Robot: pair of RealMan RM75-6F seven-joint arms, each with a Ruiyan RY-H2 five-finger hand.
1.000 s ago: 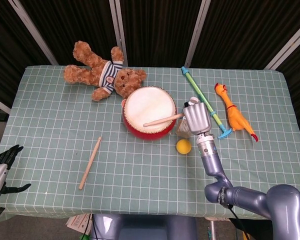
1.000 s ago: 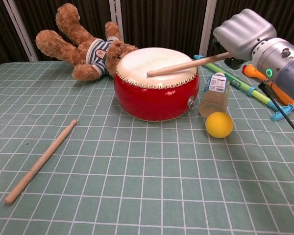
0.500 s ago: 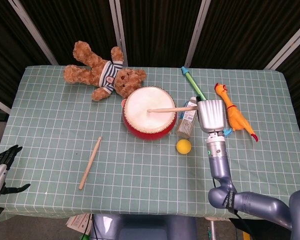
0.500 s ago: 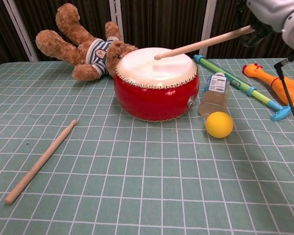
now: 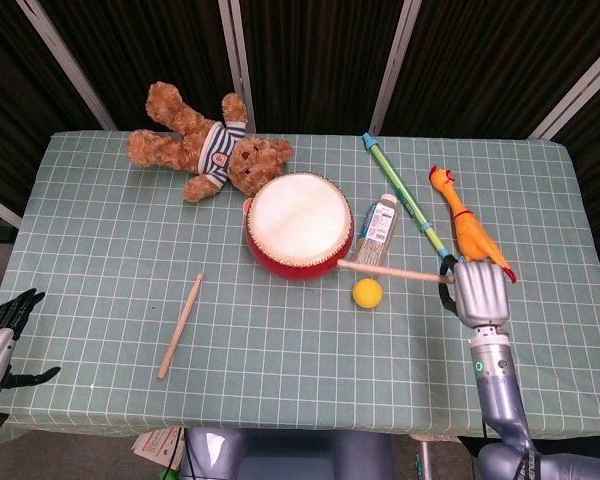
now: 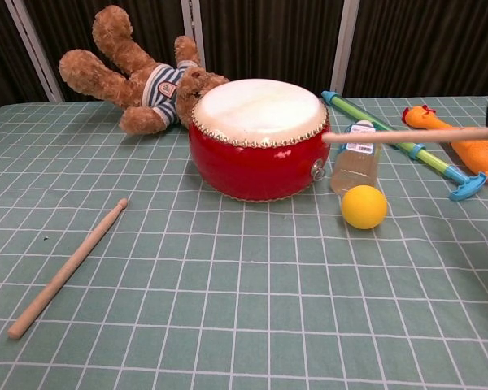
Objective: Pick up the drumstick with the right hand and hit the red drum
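The red drum (image 5: 298,226) (image 6: 258,138) with its cream skin stands mid-table. My right hand (image 5: 479,292) sits to the drum's right near the front and grips a wooden drumstick (image 5: 392,271) (image 6: 411,136). The stick points left, its tip beside the drum's front right rim and off the skin. In the chest view only the stick shows; the hand is past the right edge. A second drumstick (image 5: 181,325) (image 6: 67,268) lies on the cloth at front left. My left hand (image 5: 2,335) hangs off the table's left front corner, holding nothing, fingers apart.
A teddy bear (image 5: 206,143) lies behind the drum. A small bottle (image 5: 378,228), a yellow ball (image 5: 367,292), a green-blue toy stick (image 5: 405,200) and an orange rubber chicken (image 5: 464,226) lie right of the drum, near my right hand.
My right hand swung right and toward the front edge, carrying the drumstick. The stick's tip left the drum skin and now lies beside the drum's front right rim.
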